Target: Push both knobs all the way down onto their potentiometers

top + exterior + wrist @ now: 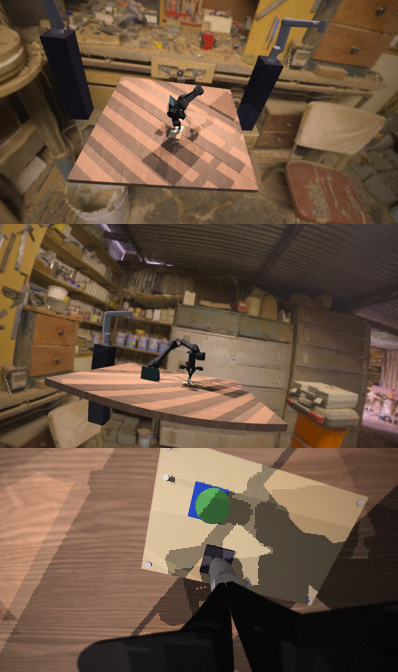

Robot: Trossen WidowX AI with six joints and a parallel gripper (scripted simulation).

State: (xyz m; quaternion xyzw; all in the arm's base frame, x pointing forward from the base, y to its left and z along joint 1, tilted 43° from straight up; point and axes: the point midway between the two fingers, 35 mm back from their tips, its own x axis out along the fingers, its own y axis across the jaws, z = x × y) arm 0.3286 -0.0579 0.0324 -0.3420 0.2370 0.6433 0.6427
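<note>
A tan circuit board (300, 513) (176, 135) (195, 384) stands on short legs on the striped wooden table (120, 160) (171, 407). In the wrist view a green round knob (213, 505) sits on a blue potentiometer (196, 494) near the board's upper left. A grey knob (218, 568) stands on a dark potentiometer (218, 552) near the board's lower edge. My gripper (226, 589) (176, 126) (188, 377) is shut, fingers pressed together with nothing between them. Its tips point straight down onto the top of the grey knob. Whether that knob sits against its potentiometer is hidden by the fingers.
The arm's dark base (150, 373) stands on the table behind the board. Two dark posts carrying grey robot arms stand at the table's left and right back edges. Workshop clutter lies beyond the table.
</note>
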